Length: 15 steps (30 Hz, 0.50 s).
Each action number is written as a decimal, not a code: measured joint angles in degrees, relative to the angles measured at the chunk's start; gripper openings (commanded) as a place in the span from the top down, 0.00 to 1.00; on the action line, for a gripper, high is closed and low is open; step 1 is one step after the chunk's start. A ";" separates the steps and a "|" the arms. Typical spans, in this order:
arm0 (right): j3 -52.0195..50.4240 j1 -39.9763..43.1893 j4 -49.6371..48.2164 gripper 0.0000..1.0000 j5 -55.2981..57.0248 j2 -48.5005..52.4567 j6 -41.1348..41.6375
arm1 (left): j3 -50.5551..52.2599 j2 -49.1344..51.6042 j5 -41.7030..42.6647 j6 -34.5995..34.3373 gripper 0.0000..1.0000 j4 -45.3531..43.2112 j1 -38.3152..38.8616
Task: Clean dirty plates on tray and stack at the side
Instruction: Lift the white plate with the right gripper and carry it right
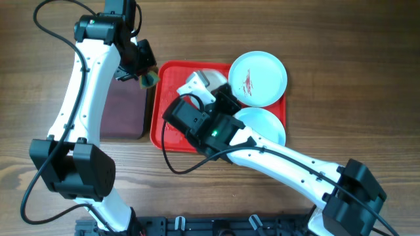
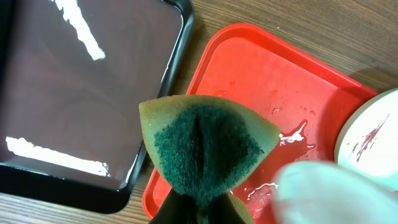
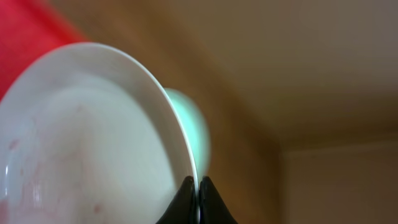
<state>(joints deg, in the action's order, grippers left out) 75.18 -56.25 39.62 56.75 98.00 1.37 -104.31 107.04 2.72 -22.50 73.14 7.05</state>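
Pinching white plate [image 3: 93, 143] rim, right fingers [image 3: 185, 202] closed, left fingers [image 2: 177, 211] clamping folded sponge [image 2: 205, 146].

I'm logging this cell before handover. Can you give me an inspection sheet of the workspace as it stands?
Surface: wooden table, wood grain.
Job's things: red tray wet; white plate with faint pink traces; smeared turquoise plate at the tray's corner; second turquoise plate partly hidden.
Clutter: dark tray beside the red tray.
Grippers: left gripper shut on sponge; right gripper shut on the white plate's rim.
Cables: black cables loop along both arms.
Surroundings: black rail at the near edge.
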 measured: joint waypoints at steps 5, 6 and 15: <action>-0.04 4.81 0.48 0.96 -25.75 -1.70 11.02 | 0.00 0.00 0.15 0.00 0.96 0.02 0.00; -0.04 5.95 0.39 0.96 -28.39 -2.58 11.63 | 0.00 0.00 0.17 0.02 0.96 0.20 0.00; -0.04 39.01 7.98 0.96 -56.68 -12.52 19.43 | 0.00 0.22 0.17 0.17 0.96 0.72 0.00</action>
<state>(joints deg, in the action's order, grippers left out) 75.13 -17.23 47.59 0.08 85.47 20.80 -104.31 107.26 2.90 -22.33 73.87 7.05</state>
